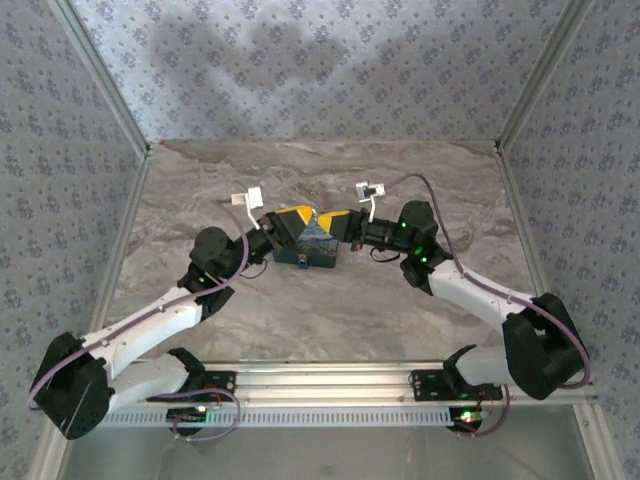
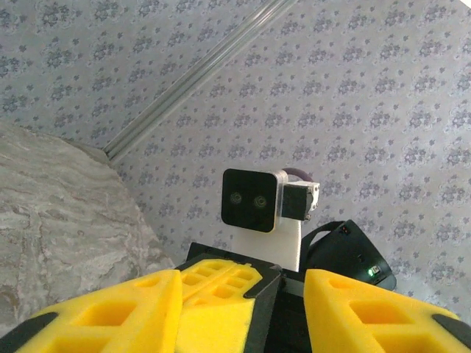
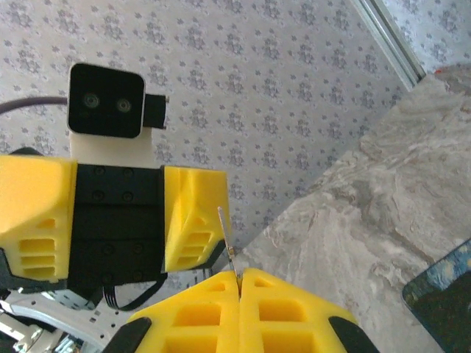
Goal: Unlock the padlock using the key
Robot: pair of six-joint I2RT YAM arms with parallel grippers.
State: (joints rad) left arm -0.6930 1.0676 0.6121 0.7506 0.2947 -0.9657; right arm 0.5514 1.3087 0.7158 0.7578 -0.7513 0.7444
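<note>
Soft, bright, even light fills all three views. In the top view, broad blurred shadows lie across the back wall [image 1: 250, 45] at upper centre, and fainter ones fall on the marbled table [image 1: 330, 310] at mid-frame. Both wrist views are sharp on the patterned wallpaper [image 2: 383, 95] and slightly softer along the bottom edge.

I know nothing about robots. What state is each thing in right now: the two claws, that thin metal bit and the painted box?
left gripper: open, gripping nothing.
right gripper: shut on the key.
key: pinched at the right fingertips, its blade sticking out toward the left gripper.
painted box: resting on the table, beneath both grippers.
</note>
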